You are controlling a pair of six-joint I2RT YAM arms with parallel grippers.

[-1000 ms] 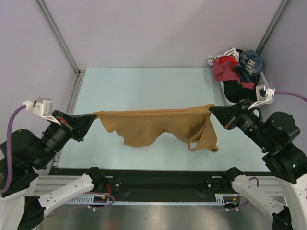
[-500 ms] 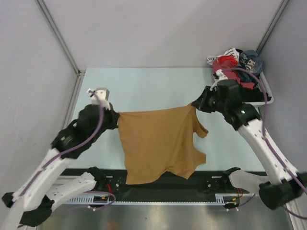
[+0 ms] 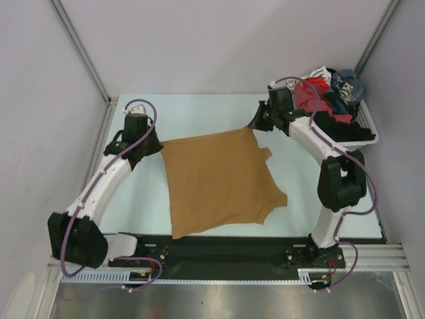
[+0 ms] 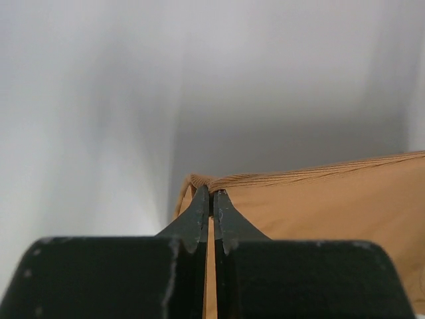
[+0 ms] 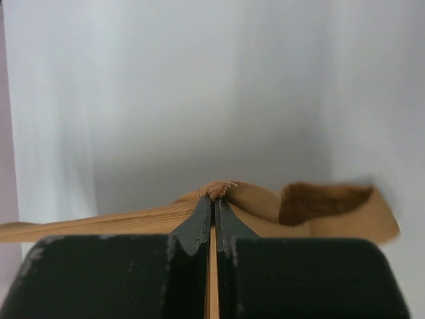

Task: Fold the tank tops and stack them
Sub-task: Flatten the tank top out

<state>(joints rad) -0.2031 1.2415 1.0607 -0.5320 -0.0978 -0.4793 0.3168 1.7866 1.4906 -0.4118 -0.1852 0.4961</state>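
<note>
We are holding the plain tan-brown cloth tank top (image 3: 219, 186) by its two far corners. Our left gripper (image 3: 157, 147) is clenching one corner and our right gripper (image 3: 256, 126) the other. The top is lying spread on the pale table (image 3: 199, 109), running from the fingers toward our bases. We judge that folding is not yet begun. More clothes are waiting in the white basket (image 3: 369, 135) beside the right fingers.

— What sort of place is this?
— A robot lab cell: plain grey panel walls (image 3: 199, 40) and bare aluminium posts (image 3: 80, 50) enclose the pale green flat worktop (image 3: 199, 113); a black mounting rail (image 3: 226, 249) lines the worktop's near edge.
</note>
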